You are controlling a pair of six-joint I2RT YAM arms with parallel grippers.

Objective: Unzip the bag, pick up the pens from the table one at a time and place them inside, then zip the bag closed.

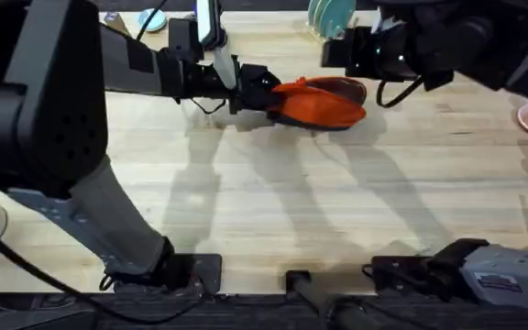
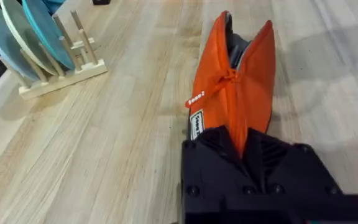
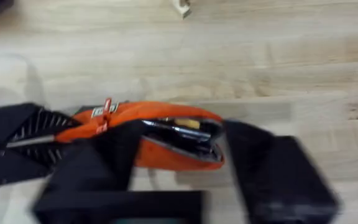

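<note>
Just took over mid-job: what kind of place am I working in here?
Probably a robot test bench dressed with household items, not a real home. A light wood plank table carries both arm bases, with a wooden dish rack holding teal plates at its far edge, and the orange pencil pouch between the tools.

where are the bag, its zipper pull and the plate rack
bag (image 1: 324, 105): overhead view, on its orange side panel.
zipper pull (image 2: 196, 98): left wrist view, on the small tag hanging off the seam.
plate rack (image 2: 64, 79): left wrist view, on its wooden base.
</note>
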